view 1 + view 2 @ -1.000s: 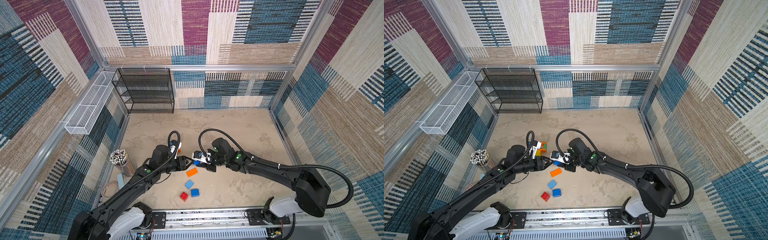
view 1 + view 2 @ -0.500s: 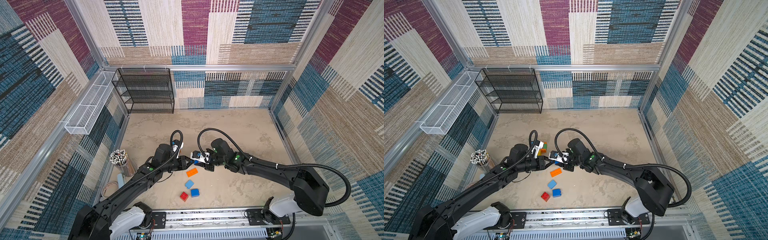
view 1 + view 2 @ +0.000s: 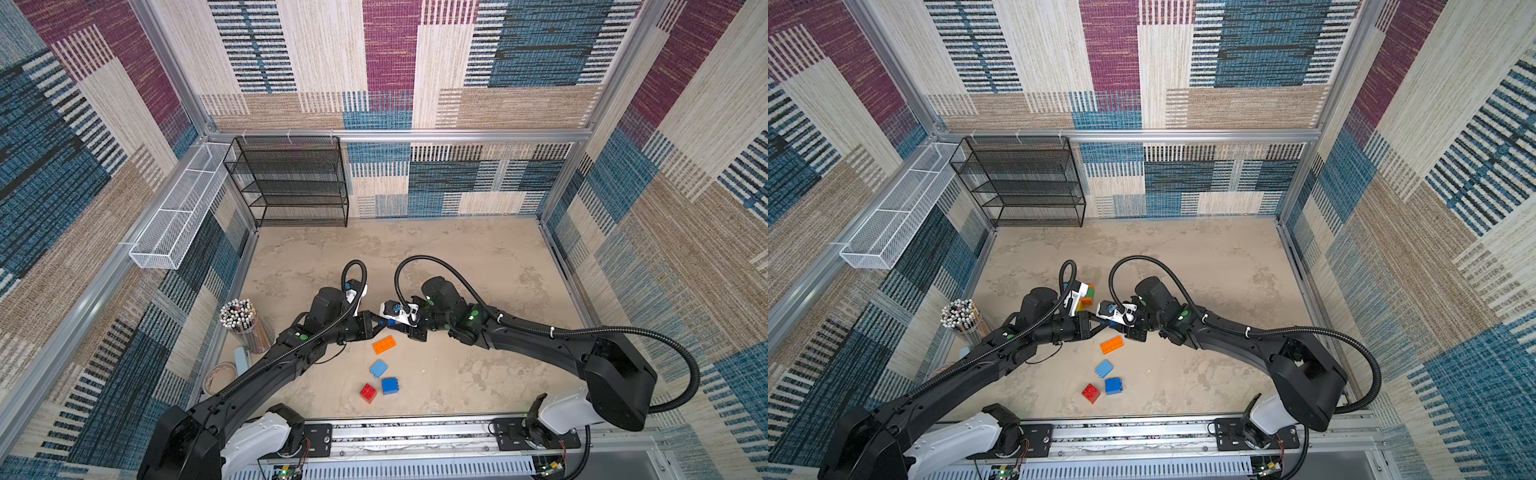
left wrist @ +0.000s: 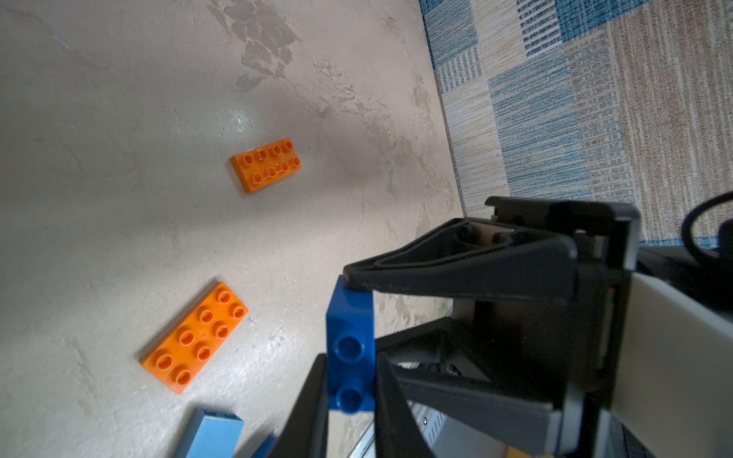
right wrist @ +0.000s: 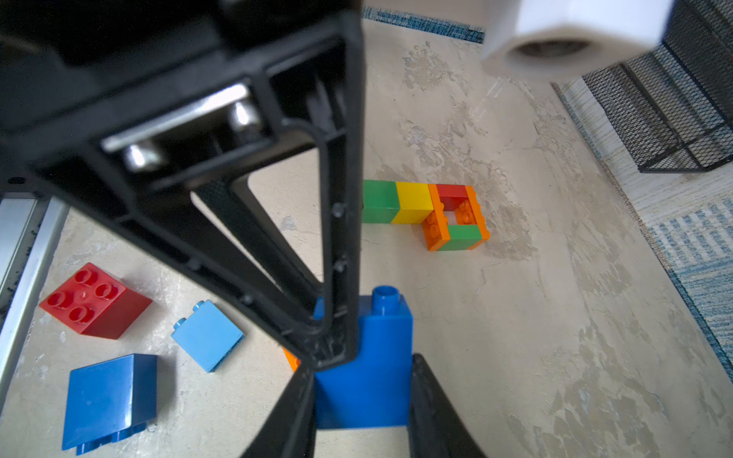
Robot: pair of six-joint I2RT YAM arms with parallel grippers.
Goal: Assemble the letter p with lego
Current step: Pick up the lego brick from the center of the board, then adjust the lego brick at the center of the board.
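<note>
A dark blue lego brick [image 4: 351, 317] [image 5: 380, 357] hangs well above the floor between both arms. My left gripper [image 4: 351, 357] [image 3: 379, 322] is shut on it, and my right gripper [image 5: 361, 365] [image 3: 1121, 328] is shut on it from the opposite side. A built piece of green, yellow, orange and red lego [image 5: 436, 210] [image 3: 1086, 293] lies beyond them, mostly hidden in both top views. Loose on the floor lie an orange brick [image 3: 383, 344] [image 4: 194, 337], a light blue one [image 3: 378, 368], a red one [image 3: 368, 392] and a blue one [image 3: 390, 385]. A second orange brick [image 4: 266, 164] shows in the left wrist view.
A cup of pencils [image 3: 243, 320] and a tape roll [image 3: 218, 376] stand by the left wall. A black wire rack [image 3: 291, 183] fills the back left corner, with a white wire basket [image 3: 178, 220] on the left wall. A metal rail [image 3: 415, 432] runs along the front.
My left gripper has closed its fingers onto the blue brick that my right gripper holds. Both arms have shifted slightly; the loose bricks have not moved.
</note>
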